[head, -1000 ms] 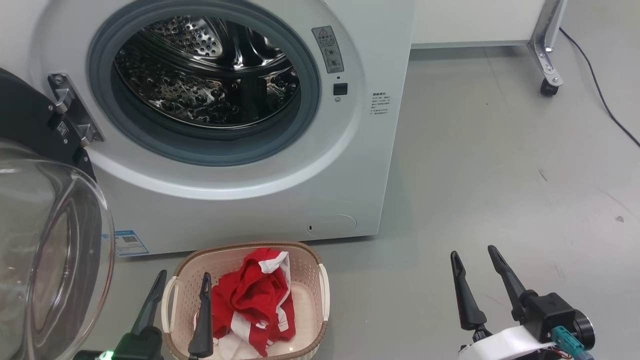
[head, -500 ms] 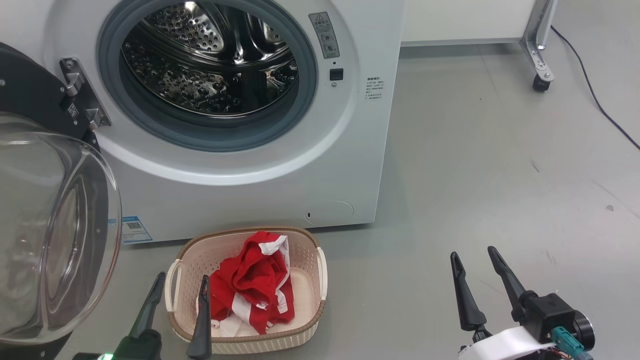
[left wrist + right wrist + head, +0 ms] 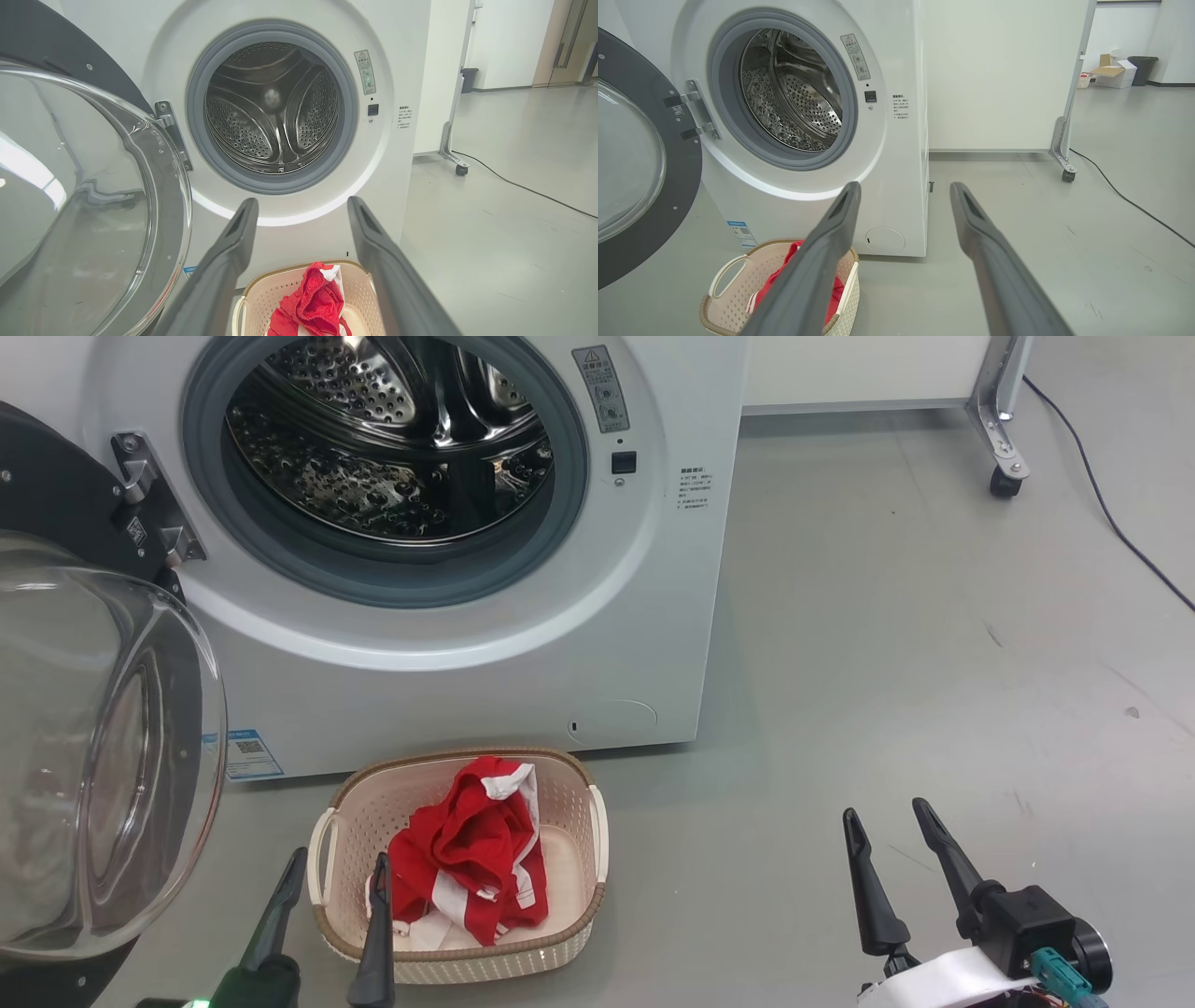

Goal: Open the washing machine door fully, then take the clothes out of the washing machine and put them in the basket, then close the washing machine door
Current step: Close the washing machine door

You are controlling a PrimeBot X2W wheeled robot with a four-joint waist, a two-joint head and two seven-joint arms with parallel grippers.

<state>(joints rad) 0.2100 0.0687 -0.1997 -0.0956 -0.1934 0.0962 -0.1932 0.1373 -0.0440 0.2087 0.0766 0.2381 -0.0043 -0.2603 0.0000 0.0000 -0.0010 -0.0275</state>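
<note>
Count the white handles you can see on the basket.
2. One handle sits on the basket's left side, the other on its right side; none seems hidden.

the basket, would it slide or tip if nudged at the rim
Probably slides: the basket is perforated plastic on smooth floor, so likely light. Tipping seems unlikely, since it sits low and wide, with only the floppy clothes weighing it.

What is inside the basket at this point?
The clothes, a red bundle with white stripes, lie in the basket, with bare cream basket floor showing to their right in the head view. Anything beneath the bundle is covered.
</note>
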